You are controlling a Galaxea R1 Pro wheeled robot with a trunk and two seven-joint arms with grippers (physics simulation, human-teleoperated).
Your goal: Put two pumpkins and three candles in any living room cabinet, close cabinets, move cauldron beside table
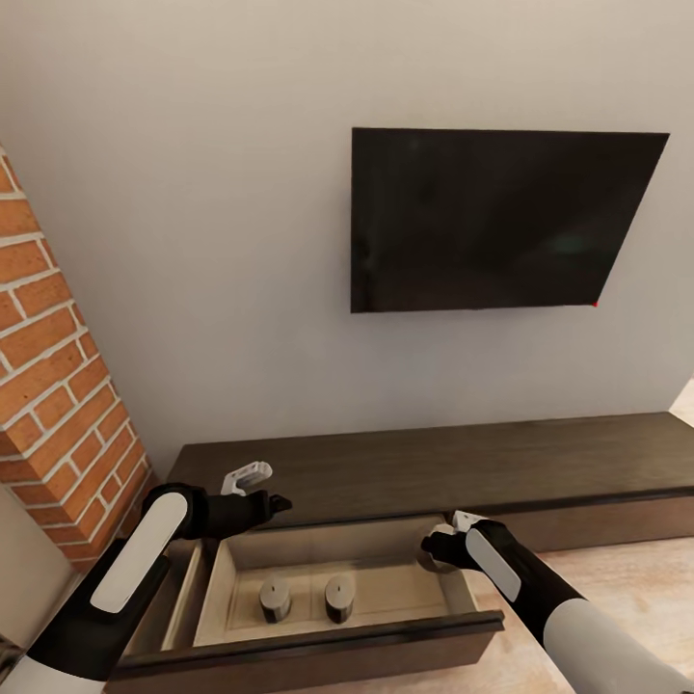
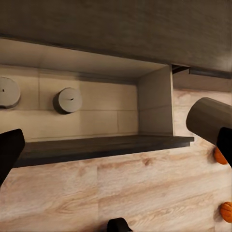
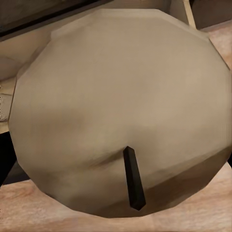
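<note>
Grey-beige, the third candle [image 3: 121, 111] sits clamped in the right gripper [image 1: 445, 547], hanging upright over the right end of the open cabinet drawer [image 1: 386, 636], so the drop is straight down. Two candles [image 1: 275, 599] already stand inside, to its left. The left gripper [image 1: 265, 493], at the drawer's far-left corner, is parted. Two pumpkins [image 2: 220, 155] lie on the floor.
</note>
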